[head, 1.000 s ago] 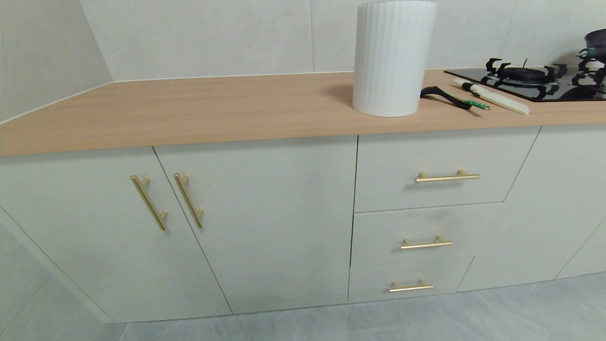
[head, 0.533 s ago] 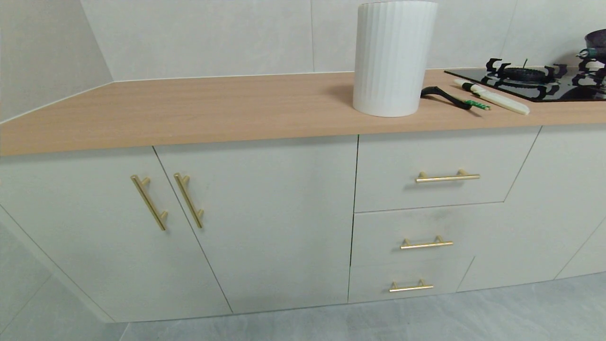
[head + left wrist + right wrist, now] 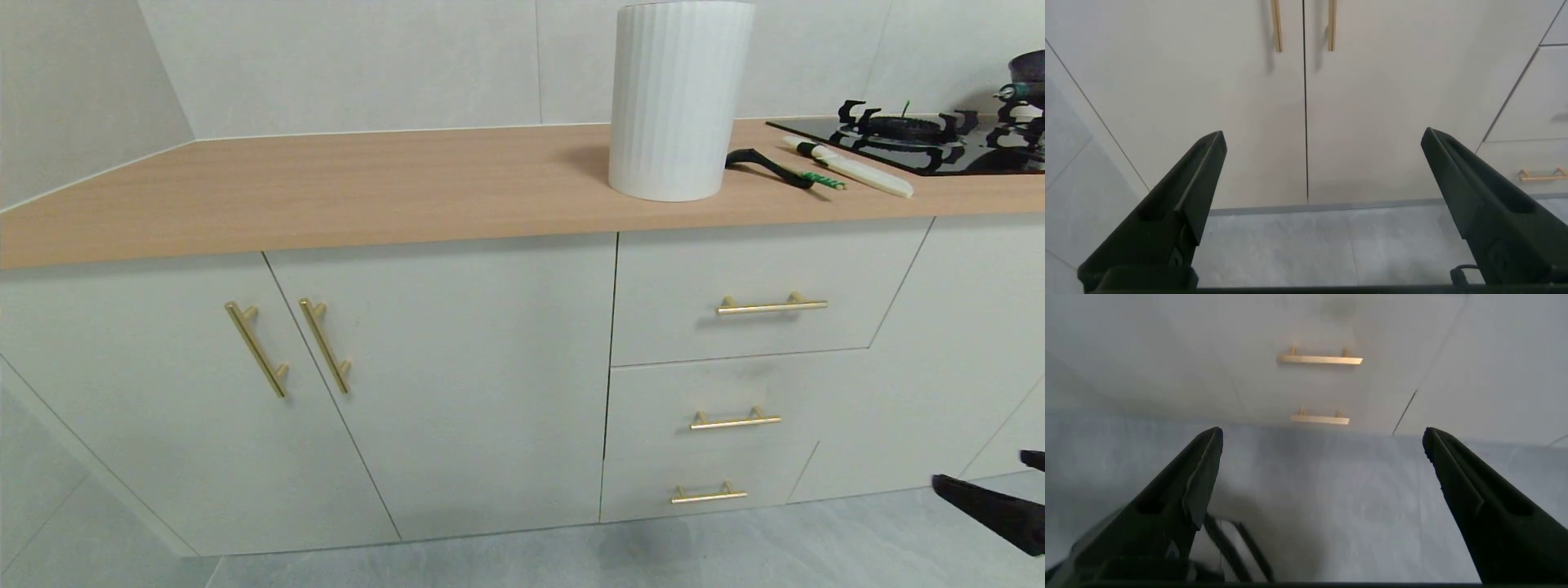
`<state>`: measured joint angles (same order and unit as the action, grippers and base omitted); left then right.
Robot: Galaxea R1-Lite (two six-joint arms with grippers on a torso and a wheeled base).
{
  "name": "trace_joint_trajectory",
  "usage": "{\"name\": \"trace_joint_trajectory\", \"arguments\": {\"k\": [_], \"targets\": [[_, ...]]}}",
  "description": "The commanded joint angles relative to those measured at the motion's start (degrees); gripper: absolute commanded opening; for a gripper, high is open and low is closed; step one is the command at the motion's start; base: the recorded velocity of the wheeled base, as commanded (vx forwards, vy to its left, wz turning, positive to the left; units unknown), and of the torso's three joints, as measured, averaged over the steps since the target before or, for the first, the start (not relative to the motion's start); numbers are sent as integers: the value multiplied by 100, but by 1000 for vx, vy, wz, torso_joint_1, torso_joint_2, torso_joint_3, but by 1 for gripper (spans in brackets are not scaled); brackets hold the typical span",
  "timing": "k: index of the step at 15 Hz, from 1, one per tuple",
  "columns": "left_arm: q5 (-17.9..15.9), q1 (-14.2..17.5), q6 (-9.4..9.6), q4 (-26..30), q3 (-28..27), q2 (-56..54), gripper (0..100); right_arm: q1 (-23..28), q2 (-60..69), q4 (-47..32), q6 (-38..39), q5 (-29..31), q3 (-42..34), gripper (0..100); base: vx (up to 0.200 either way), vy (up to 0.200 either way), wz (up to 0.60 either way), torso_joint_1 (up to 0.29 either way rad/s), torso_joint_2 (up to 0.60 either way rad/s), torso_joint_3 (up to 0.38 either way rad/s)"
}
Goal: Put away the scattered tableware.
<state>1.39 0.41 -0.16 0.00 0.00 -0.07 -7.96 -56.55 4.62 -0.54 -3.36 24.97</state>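
**Inspector A:** State of the grippers?

**Inspector B:** The left gripper (image 3: 1323, 140) was spread wide with nothing between its fingers. It sat low, facing the double cabinet doors (image 3: 1372, 106). The right gripper (image 3: 1321, 437) was equally wide and empty, over the grey floor (image 3: 1372, 506) in front of the lower drawers (image 3: 1355, 384).

**Inspector A:** And the tableware?

**Inspector B:** It was up on the wooden countertop (image 3: 367, 188), well apart from both grippers. A black-handled utensil (image 3: 767, 169) lay just right of the white ribbed container (image 3: 678, 98). A cream-bladed knife (image 3: 857, 169) lay between that utensil and the gas hob (image 3: 914, 139).
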Motion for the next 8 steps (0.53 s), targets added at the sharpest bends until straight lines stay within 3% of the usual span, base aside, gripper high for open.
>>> {"name": "trace_joint_trajectory", "arguments": {"k": [1,4,5,8], "targets": [[2,2,-2,0,0,7,100,-171,-2888,733,-43,-24,896,100,0,0,0,0,0,0],[2,2,-2,0,0,7,100,-153,-4118,1726,-43,20,1001,100,0,0,0,0,0,0],[2,2,-2,-9,0,7,100,-153,-4804,2412,-52,46,1001,100,0,0,0,0,0,0],[2,2,-2,-9,0,7,100,-153,-6034,3739,-43,521,1019,100,0,0,0,0,0,0]]}}
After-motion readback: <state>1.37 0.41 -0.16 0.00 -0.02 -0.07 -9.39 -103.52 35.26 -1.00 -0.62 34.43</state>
